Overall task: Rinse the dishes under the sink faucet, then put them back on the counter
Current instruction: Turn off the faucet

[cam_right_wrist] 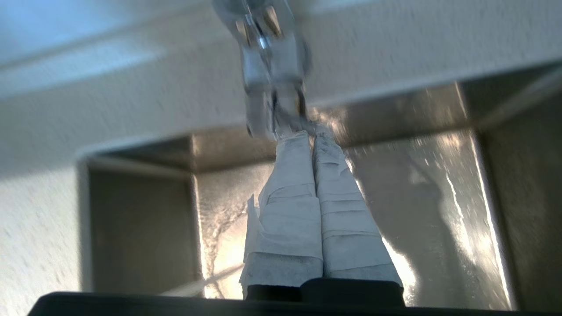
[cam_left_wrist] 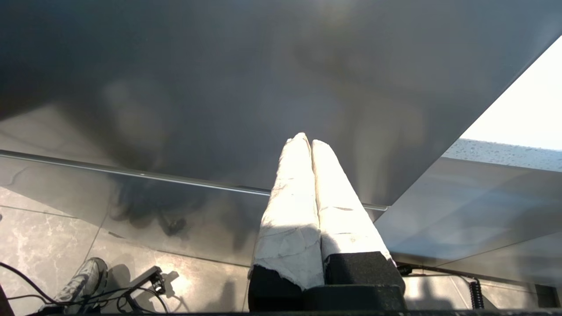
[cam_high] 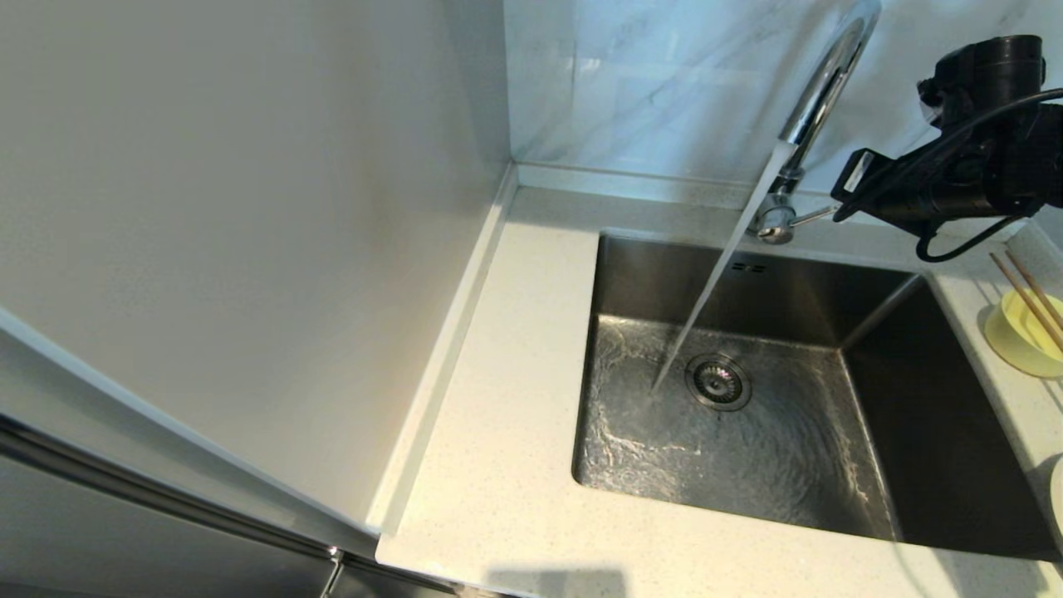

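No legible writing is seen. Water is poured from the tall chrome gooseneck faucet into the square steel basin. The right gripper, fingers pressed together, is held at the thin side lever. The small pale-yellow bowl, with thin brown wooden chopsticks laid across it, is set on the speckled off-white countertop right of the basin. The left gripper is parked below, closed.

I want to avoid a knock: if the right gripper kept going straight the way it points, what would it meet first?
Most likely the faucet: the shut right gripper points at its lower body, just ahead of the fingertips, though depth is unclear.
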### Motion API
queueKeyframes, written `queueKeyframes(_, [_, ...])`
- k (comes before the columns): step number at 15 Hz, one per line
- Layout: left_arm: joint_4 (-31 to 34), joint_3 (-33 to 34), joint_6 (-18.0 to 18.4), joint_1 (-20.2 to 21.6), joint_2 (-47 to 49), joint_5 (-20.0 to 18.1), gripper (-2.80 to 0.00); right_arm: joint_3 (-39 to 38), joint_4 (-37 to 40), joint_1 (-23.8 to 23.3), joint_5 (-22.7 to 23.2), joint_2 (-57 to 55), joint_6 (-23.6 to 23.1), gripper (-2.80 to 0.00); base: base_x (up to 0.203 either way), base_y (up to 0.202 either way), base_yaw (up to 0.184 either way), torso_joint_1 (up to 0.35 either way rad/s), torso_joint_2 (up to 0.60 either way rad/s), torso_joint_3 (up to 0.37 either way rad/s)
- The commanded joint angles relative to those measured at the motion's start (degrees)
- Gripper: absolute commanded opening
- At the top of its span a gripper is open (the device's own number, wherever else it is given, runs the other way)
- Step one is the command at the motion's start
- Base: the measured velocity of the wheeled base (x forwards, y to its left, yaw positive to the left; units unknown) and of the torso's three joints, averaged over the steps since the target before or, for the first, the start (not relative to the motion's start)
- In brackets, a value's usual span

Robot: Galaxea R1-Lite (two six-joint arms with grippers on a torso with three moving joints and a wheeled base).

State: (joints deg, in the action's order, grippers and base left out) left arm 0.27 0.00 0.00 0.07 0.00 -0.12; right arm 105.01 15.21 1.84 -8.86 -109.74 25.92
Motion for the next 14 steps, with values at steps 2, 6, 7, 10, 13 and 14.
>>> queueKeyframes(2, [0.0,0.0,0.0,0.0,0.0,0.0,-2.8,-4.0,0.3,0.0,0.2,2.7,-1.0,-2.8,0.0,0.0,0.0,0.0,0.0,0.0])
queueKeyframes(6, [0.0,0.0,0.0,0.0,0.0,0.0,-2.8,-4.2,0.3,0.0,0.2,0.7,-1.5,-2.8,0.0,0.0,0.0,0.0,0.0,0.0])
queueKeyframes(7, [0.0,0.0,0.0,0.0,0.0,0.0,-2.8,-3.8,0.1,0.0,0.2,-0.2,-1.5,-2.8,0.0,0.0,0.0,0.0,0.0,0.0])
queueKeyframes(10, [0.0,0.0,0.0,0.0,0.0,0.0,-2.8,-1.5,0.0,0.0,0.1,-3.1,-1.3,-2.8,0.0,0.0,0.0,0.0,0.0,0.0])
queueKeyframes(13, [0.0,0.0,0.0,0.0,0.0,-0.1,-2.8,2.1,-0.8,0.0,0.3,-4.1,-0.6,-2.8,0.0,0.0,0.0,0.0,0.0,0.0])
queueKeyframes(14, [0.0,0.0,0.0,0.0,0.0,0.0,-2.8,3.6,-2.4,0.0,0.2,-5.1,-0.1,-2.8,0.0,0.0,0.0,0.0,0.0,0.0])
